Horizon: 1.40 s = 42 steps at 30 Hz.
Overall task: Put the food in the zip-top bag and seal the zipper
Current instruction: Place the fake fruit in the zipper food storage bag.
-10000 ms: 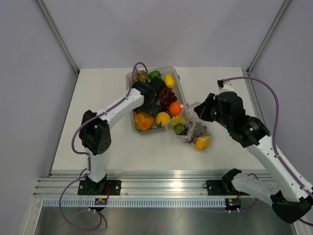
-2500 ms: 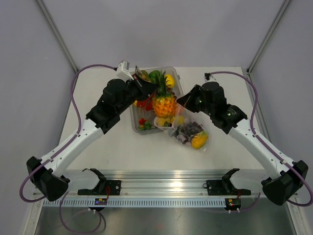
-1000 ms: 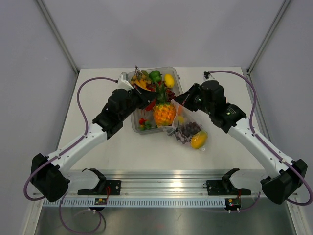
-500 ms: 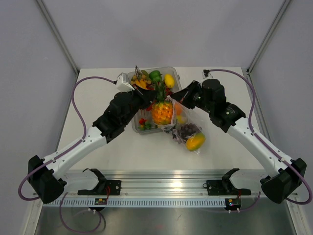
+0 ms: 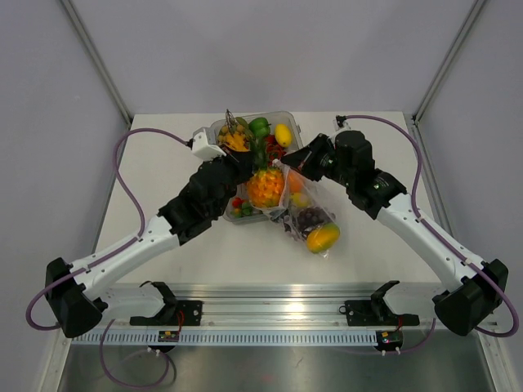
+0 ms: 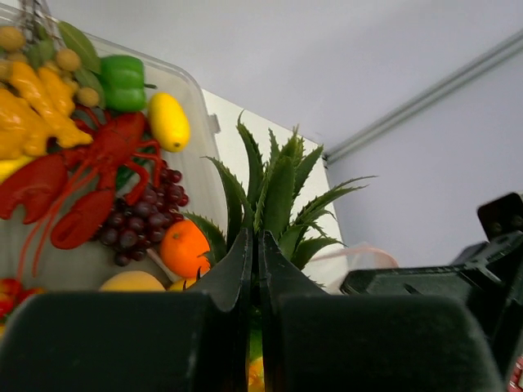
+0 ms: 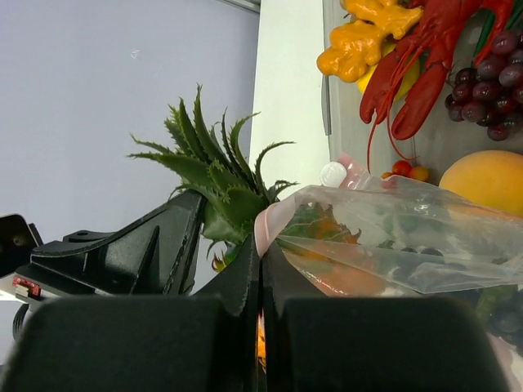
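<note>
From where I stand, the left tool (image 6: pixel 255 249) is clamped on the leafy crown of a toy pineapple (image 5: pixel 266 188). The pineapple hangs at the centre of the overhead view, just beside the mouth of the zip-top bag (image 5: pixel 309 214). The right tool (image 7: pixel 261 245) is pinched together on the bag's pinkish zipper (image 7: pixel 274 219) edge. Grapes (image 5: pixel 308 216) and a mango (image 5: pixel 323 238) sit inside the bag, over the bench (image 5: pixel 245 253). A clear tray (image 5: pixel 297 124) lies towards the upper centre.

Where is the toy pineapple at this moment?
In the top view it is central: the pineapple is gripped by its leaves in the left pincer, right beside the zip-top bag.
</note>
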Each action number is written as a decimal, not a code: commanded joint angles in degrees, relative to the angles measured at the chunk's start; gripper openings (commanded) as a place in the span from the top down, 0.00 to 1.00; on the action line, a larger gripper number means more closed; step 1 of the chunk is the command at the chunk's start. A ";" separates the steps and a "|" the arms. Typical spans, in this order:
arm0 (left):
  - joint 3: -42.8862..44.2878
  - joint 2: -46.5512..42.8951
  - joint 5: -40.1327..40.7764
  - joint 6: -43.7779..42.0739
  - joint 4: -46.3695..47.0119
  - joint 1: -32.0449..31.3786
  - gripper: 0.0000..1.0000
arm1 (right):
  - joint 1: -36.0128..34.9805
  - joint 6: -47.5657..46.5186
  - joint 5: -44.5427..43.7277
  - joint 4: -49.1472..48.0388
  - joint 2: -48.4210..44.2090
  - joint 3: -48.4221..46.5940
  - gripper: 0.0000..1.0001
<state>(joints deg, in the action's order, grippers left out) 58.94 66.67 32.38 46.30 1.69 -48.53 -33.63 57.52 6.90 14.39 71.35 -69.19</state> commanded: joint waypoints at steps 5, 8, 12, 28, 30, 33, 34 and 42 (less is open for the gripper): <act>2.94 0.03 13.32 -4.73 4.63 -2.97 1.00 | -0.04 2.86 2.68 -7.01 -0.25 -1.39 1.00; 3.37 0.39 16.74 -7.89 6.91 -5.34 1.00 | -0.39 3.57 2.86 -7.18 0.54 -1.12 1.00; 5.13 2.14 20.35 -11.23 7.45 -7.71 1.00 | -1.26 5.41 4.08 -8.42 1.95 -0.60 1.00; 0.56 3.72 25.10 -18.27 11.23 -10.70 1.00 | -2.14 3.57 1.37 -3.07 0.72 -4.46 1.00; 1.09 4.95 24.40 -17.92 11.31 -11.23 1.00 | -2.14 2.69 1.10 -1.92 0.81 -4.73 0.99; 2.41 6.35 22.64 -15.46 9.38 -11.23 1.00 | -2.14 0.76 1.02 1.67 1.24 -5.17 0.85; 2.85 6.71 22.12 -14.93 8.95 -11.23 1.00 | -2.14 -0.20 0.93 2.65 1.16 -4.91 0.82; 3.03 7.86 21.41 -13.00 7.62 -11.14 1.00 | -3.28 -6.00 -2.84 12.04 -0.51 -3.50 0.55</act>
<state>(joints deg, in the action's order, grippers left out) 59.55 74.63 53.04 31.11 6.61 -59.42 -35.55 55.70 6.96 22.50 73.34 -70.85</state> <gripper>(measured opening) 0.008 0.400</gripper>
